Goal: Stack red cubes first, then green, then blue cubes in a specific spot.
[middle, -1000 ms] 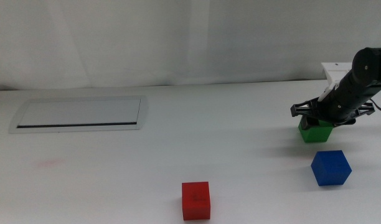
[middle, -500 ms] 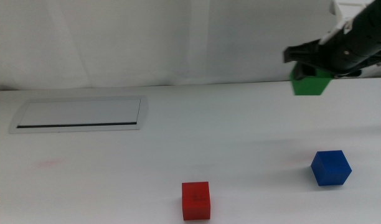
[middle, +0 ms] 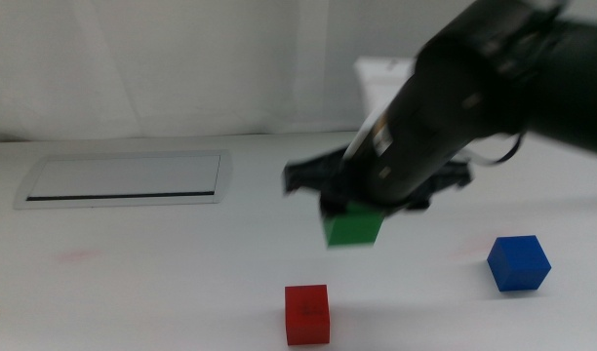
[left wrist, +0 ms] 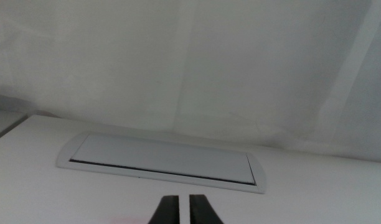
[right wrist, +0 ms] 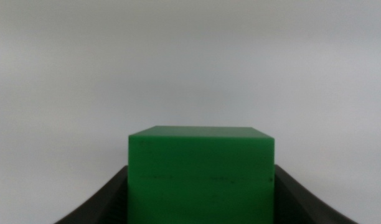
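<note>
Two jaws of right gripper (middle: 355,216) clamp the green cube (middle: 354,227) in mid-air, above & just beyond red cube (middle: 307,314); blue cube (middle: 518,263) sits well off to its side. Risk: blurred, fast swing, so cube may land off-centre or knock red. Count: 1 red, 1 green, 1 blue, 1 grey panel (middle: 123,179). Left gripper (left wrist: 181,210) waits off tabletop (middle: 181,263) edge, jaws nearly closed, empty.

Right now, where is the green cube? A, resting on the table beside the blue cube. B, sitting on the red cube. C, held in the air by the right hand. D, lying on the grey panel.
C: the green cube is clamped in the right hand above the table, with the red cube bare below and the blue cube off to the side.
</note>
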Action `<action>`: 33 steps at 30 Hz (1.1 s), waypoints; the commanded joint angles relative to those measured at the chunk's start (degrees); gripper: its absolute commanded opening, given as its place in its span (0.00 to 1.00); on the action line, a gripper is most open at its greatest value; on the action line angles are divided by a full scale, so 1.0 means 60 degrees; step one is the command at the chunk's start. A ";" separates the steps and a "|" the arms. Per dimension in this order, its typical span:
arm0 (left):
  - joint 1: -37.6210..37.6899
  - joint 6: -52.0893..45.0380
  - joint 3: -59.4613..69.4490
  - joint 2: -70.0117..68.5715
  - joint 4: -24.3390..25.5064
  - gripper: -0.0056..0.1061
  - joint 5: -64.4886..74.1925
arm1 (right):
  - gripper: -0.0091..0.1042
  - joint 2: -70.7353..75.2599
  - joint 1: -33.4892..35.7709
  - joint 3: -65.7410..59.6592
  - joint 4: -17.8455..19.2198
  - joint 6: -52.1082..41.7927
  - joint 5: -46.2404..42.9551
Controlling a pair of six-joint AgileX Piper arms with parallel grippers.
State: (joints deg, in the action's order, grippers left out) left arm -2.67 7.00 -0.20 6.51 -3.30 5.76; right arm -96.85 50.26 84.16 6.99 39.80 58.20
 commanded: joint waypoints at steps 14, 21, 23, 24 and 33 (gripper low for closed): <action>0.0056 -0.0023 0.0371 -0.0065 -0.0018 0.02 0.0008 | 0.06 -0.1502 0.1220 0.0168 -0.0571 0.1295 -0.0113; 0.0056 -0.0023 0.0371 -0.0235 -0.0018 0.02 0.0230 | 0.06 -0.1966 0.1326 0.0185 -0.0530 0.1627 -0.0086; 0.0056 -0.0023 0.0371 -0.0235 -0.0018 0.02 0.0253 | 0.06 -0.2063 0.1326 0.0185 -0.0303 0.1852 -0.0120; 0.0056 -0.0023 0.0371 -0.0235 -0.0018 0.02 0.0253 | 0.06 -0.2083 0.1326 0.0185 -0.0125 0.1954 -0.0120; 0.0056 -0.0023 0.0371 -0.0235 -0.0018 0.02 0.0253 | 0.06 -0.2430 0.1326 0.0203 0.0079 0.2295 -0.0142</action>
State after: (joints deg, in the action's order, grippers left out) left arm -2.67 7.00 -0.20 5.33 -3.30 7.17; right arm -110.54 57.94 85.26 7.22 52.97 57.42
